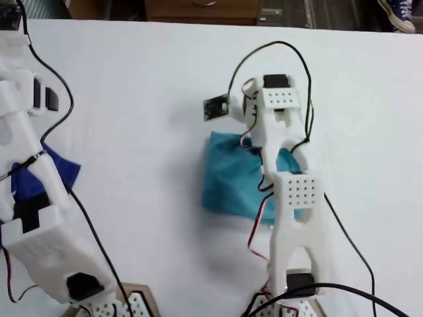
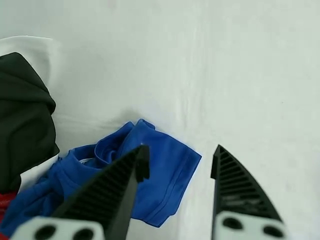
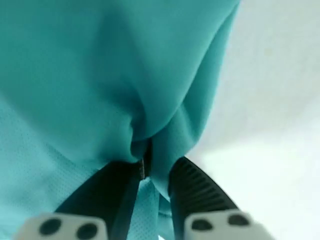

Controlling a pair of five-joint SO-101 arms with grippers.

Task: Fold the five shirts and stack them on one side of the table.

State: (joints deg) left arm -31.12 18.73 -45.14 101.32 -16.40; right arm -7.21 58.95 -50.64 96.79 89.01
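**Shirts are limp cloth: grip a doubled edge, not a flat panel**

Teal shirt [image 3: 125,75] is already in the right gripper [image 3: 155,170], whose black fingers are pressed together on a gathered fold, with the fabric bunching and draping away from the pinch. It looks light, soft and thin. I judge it will sag and slide rather than hold a crease, so a hem, a corner or a doubled fold is the safest place to grip.

The left gripper [image 2: 180,152] is spread wide and holds nothing. It hangs over a crumpled blue shirt [image 2: 165,172], and one finger crosses in front of the shirt's rumpled edge. Just beyond the blue shirt lie a black garment [image 2: 25,115] and a sliver of red cloth [image 2: 4,210].

The wrist views give the grip detail and the pile of waiting clothes. The high view gives the layout instead. There the teal shirt [image 1: 231,181] lies as a rough rectangle mid-table under the right arm. The blue shirt [image 1: 63,168] peeks out at the left edge of the white table [image 1: 145,79], well apart from the teal one.
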